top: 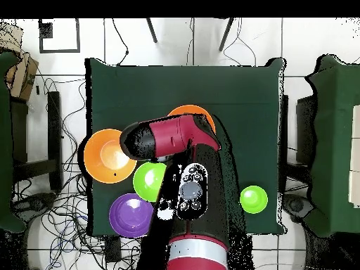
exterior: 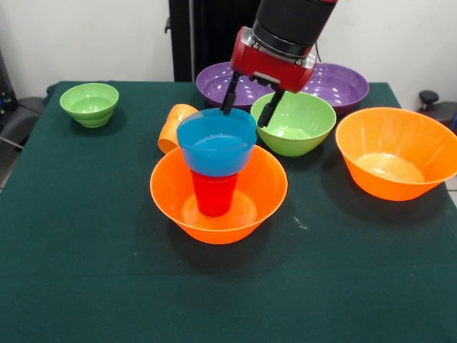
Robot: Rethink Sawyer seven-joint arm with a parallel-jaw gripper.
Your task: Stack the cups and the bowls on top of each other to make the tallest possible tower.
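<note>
In the front view the gripper [exterior: 249, 108] is hovering spread and empty above the blue bowl [exterior: 216, 145] capping the tower [exterior: 218, 187] mid-tabletop, likely needing the green bowl [exterior: 293, 123] at two o'clock next; overhead, the arm [top: 169, 139] is covering the tower.

- Tabletop [exterior: 86, 271]: dark green cloth cover, reaching to every edge of the front view but the top; a few small pale specks on the cloth right of centre.
- Wall [exterior: 86, 36]: plain white, behind the tabletop.
- Dark vertical panel [exterior: 203, 32] against the wall, top centre.
- Black chair part [exterior: 18, 118] at the left edge; another dark rounded piece [exterior: 432, 100] at the right edge.
- Overhead: tiled floor [top: 309, 42], pale, with loose black cables [top: 67, 105] trailing left of the tabletop.
- Overhead: cardboard box [top: 24, 74], upper left.
</note>
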